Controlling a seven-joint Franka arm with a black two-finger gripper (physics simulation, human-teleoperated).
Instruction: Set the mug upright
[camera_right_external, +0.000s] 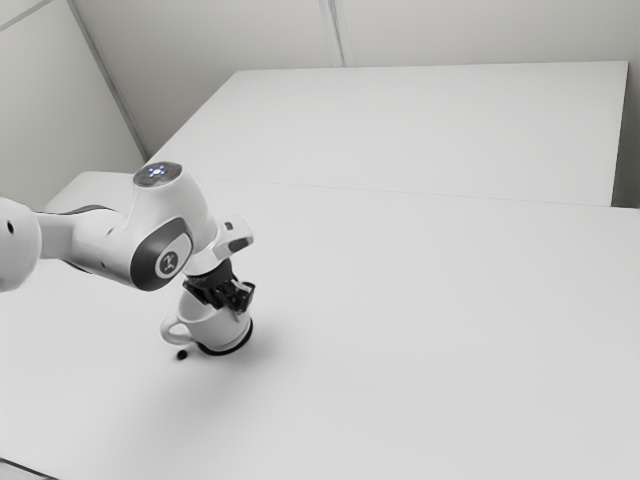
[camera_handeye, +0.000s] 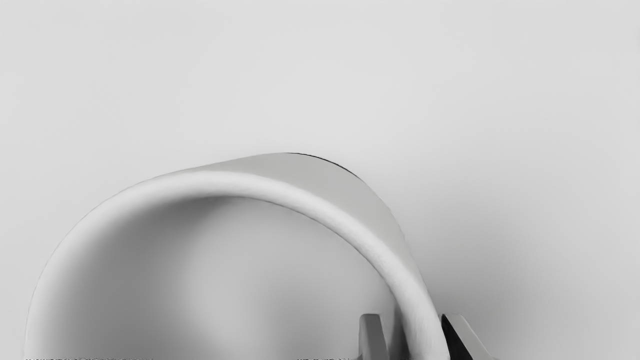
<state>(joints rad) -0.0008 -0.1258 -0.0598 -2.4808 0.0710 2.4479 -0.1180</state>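
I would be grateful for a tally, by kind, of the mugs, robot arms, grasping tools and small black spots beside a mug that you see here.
Mugs: 1, the white mug
Robot arms: 1, the white arm
Grasping tools: 1, the black tool
Small black spots: 1, the black spot beside the mug
Total: 4

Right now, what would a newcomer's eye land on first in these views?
Probably the pale mug under the black gripper, toward the exterior view's left; the wrist view shows its wall between the two fingers. Next, the small black spot on the table near the handle, stark against white.
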